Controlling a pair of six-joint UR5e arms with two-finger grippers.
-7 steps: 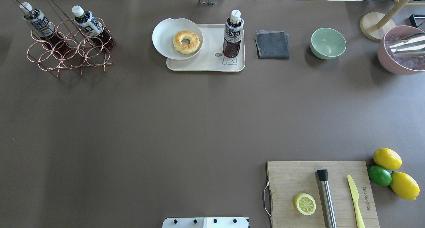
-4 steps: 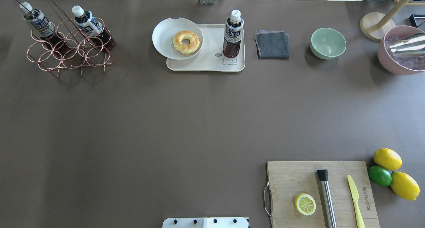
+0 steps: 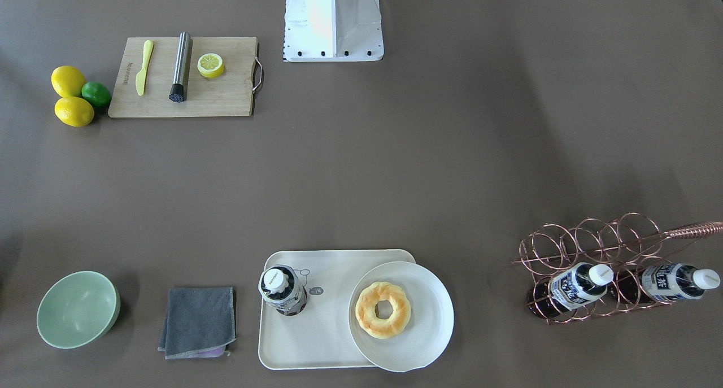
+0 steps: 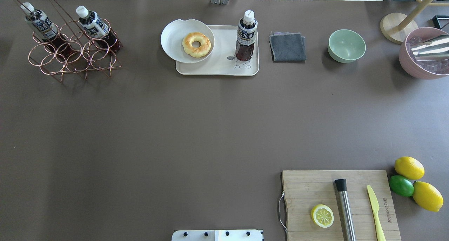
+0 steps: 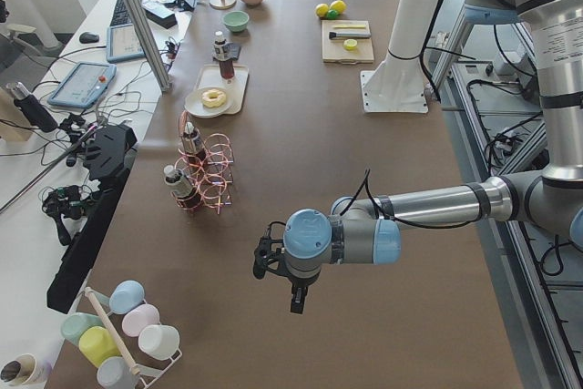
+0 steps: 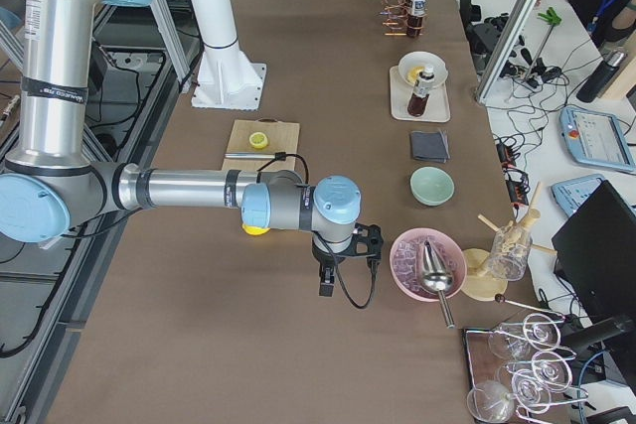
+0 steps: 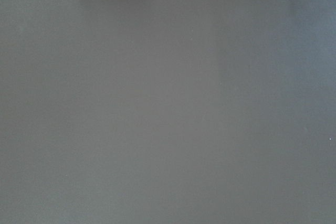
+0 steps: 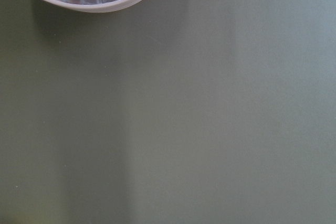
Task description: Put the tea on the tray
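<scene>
A tea bottle with a white cap stands upright on the right part of the cream tray, just above the bear drawing. It also shows in the front-facing view on the tray. Two alike bottles lie slanted in a copper wire rack at the far left. My left gripper shows only in the exterior left view, far from the tray past the rack. My right gripper shows in the exterior right view, beside the pink bowl. I cannot tell whether either is open or shut.
A white plate with a doughnut overlaps the tray's left end. A grey cloth, a green bowl and a pink ice bowl stand to the right. A cutting board with lemon half, muddler and knife lies near right.
</scene>
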